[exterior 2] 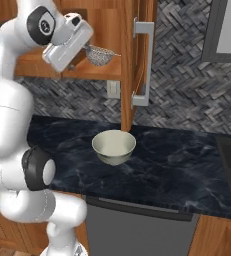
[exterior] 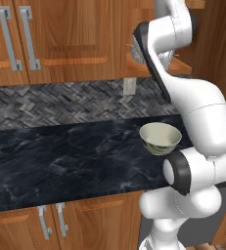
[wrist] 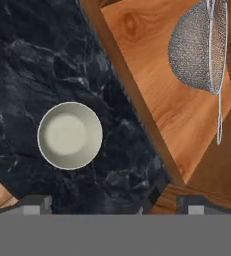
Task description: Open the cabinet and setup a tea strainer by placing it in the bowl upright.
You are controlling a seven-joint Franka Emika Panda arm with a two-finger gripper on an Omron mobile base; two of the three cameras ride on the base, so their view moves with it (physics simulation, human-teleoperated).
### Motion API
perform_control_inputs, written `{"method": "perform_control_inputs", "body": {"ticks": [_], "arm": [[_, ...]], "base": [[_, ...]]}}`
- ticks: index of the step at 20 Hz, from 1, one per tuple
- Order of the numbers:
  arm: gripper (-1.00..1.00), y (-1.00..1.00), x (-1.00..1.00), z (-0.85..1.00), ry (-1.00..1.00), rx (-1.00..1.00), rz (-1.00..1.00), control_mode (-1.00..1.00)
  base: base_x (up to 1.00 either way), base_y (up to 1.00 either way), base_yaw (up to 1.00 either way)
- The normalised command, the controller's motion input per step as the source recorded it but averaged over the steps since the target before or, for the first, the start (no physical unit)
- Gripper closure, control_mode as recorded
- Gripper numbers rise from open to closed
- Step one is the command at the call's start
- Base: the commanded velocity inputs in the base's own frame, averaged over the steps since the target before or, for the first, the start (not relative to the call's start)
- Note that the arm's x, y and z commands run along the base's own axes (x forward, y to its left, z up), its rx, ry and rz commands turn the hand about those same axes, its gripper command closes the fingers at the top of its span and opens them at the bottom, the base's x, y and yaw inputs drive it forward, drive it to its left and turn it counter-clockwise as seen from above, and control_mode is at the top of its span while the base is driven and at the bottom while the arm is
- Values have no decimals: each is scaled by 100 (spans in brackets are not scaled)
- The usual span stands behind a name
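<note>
cabinet (exterior 2: 139, 65): door swung open, bar handle facing out | tea strainer (exterior 2: 100, 55): resting on the wood shelf (exterior 2: 94, 72) inside, mesh basket upright | bowl (exterior 2: 114, 146): upright on the dark marble bench (exterior 2: 187, 170), below the shelf | claw (wrist: 109, 202): released, jaws wide, grasping nothing, up near the strainer
</note>
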Motion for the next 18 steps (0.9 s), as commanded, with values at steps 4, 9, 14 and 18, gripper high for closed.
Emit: {"method": "perform_control_inputs", "body": {"ticks": [4, 9, 14, 18], "arm": [[-100, 0, 39, 0, -48, 48, 33, -100], [-100, 0, 37, -4, -15, 28, 40, -100], [-100, 1, 14, -5, -11, 8, 36, -100], [-100, 35, 2, 2, -2, -21, -1, -100]], "base": [[0, 0, 0], [0, 0, 0], [0, 0, 0], [0, 0, 0]]}}
